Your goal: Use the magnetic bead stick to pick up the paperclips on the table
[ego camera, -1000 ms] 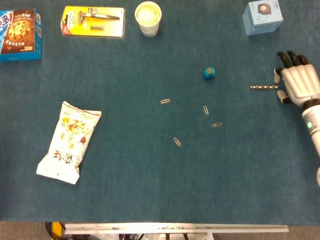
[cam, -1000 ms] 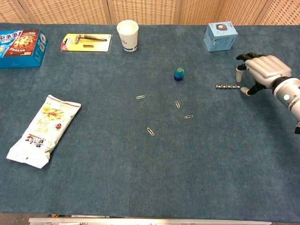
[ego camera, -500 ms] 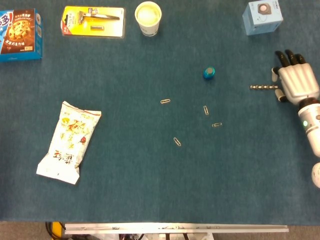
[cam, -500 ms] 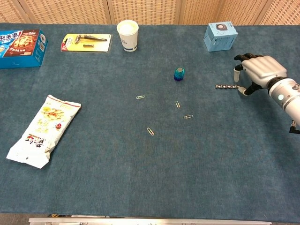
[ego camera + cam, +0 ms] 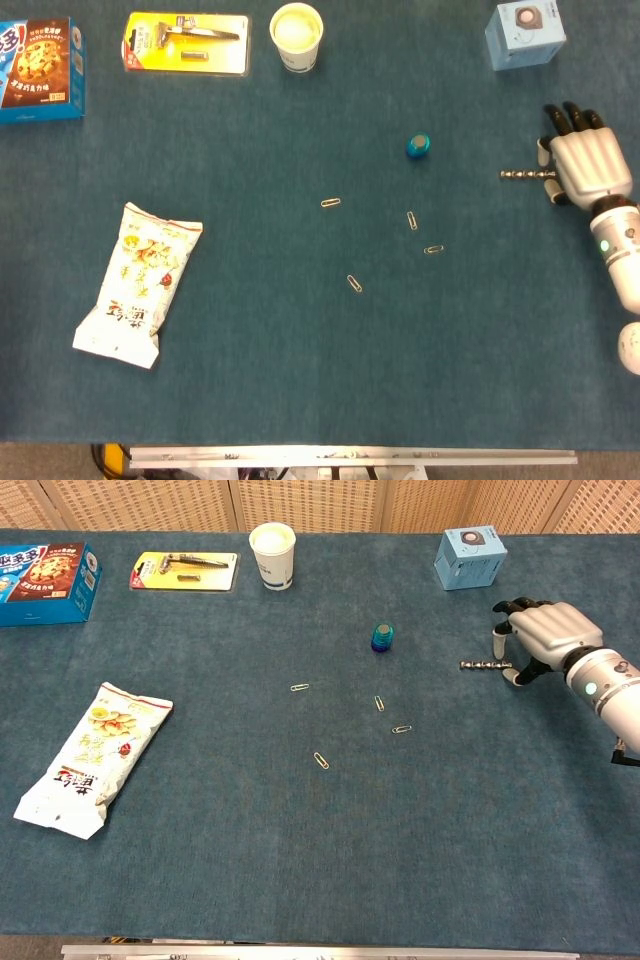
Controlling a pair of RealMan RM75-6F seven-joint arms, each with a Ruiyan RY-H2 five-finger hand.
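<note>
Head view shows the right robot hand (image 5: pixel 585 165) at the right edge of the blue table (image 5: pixel 300 380), palm down, its fingers curled over the near end of the magnetic bead stick (image 5: pixel 522 174), which lies flat on the cloth and points away from the robot hand toward the table's middle. Whether the fingers actually pinch the stick or only touch it cannot be told; in the chest view the thumb and a fingertip sit either side of its end. Four paperclips lie well apart from the robot hand, beyond the stick's free end: one (image 5: pixel 413 220) nearest, one (image 5: pixel 433 249) just beside it, one (image 5: pixel 354 283) further on and one (image 5: pixel 330 203) furthest. A small blue cap-like object (image 5: pixel 418 146) stands behind the clips, toward the table's back. The left robot hand is out of sight.
</note>
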